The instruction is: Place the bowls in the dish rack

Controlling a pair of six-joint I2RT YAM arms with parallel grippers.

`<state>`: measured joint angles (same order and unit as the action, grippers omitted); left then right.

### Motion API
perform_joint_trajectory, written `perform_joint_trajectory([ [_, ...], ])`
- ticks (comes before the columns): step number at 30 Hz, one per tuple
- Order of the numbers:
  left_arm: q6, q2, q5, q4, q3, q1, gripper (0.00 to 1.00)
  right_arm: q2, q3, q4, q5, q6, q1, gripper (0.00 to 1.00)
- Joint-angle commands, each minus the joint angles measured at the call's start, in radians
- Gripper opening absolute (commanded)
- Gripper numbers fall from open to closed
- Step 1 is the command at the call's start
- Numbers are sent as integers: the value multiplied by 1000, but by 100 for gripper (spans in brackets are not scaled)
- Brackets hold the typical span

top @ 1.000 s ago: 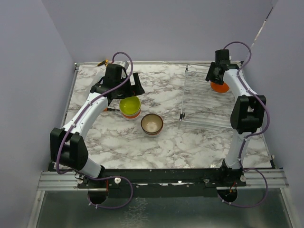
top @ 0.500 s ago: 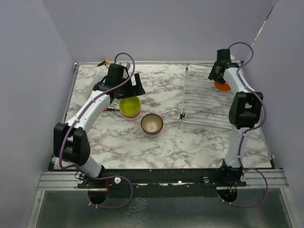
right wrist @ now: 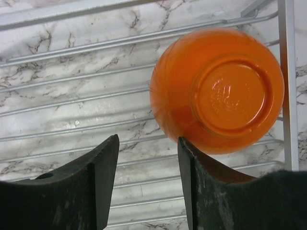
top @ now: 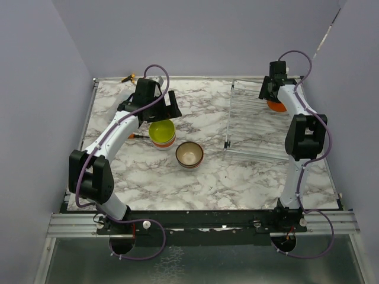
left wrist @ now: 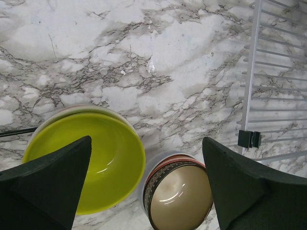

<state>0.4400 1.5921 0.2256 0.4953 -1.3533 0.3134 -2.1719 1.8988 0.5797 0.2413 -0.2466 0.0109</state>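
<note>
**Right wrist view: orange bowl rests on the rack, jaws parted**

The right gripper (right wrist: 147, 143) stands part open with only bars and marble showing between its fingers. It holds nothing. Just beyond it the orange bowl (right wrist: 218, 91) sits upside down on the dish rack (right wrist: 287, 96), tucked into the rack's far right corner. That spot probably leaves the rest of the bars for the other bowls.

Left of the rack, the left gripper (left wrist: 146, 143) hangs wide open and empty, likely spread to take a rim. Beneath it on the table (left wrist: 144, 48) are the stacked lime green bowl (left wrist: 105, 158) and a brown-banded bowl (left wrist: 180, 191).
</note>
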Motion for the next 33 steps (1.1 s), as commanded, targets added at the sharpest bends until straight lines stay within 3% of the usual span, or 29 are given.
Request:
perform_joint_trajectory([
  [1, -3, 13, 20, -11, -38, -4, 97, 95, -72, 34, -50, -39, -6, 57],
  [7, 12, -11, 14, -3, -5, -4, 95, 116, -129, 67, 10, -71, -34, 57],
  [16, -32, -85, 25, 71, 78, -4, 89, 60, -104, -74, 39, 62, -51, 53],
  [25, -86, -124, 64, 179, 132, -5, 83, 37, -100, -141, 21, 79, -53, 50],
  [33, -106, -133, 130, 197, 212, -1, 66, 97, -162, -193, 78, 61, -54, 50],
])
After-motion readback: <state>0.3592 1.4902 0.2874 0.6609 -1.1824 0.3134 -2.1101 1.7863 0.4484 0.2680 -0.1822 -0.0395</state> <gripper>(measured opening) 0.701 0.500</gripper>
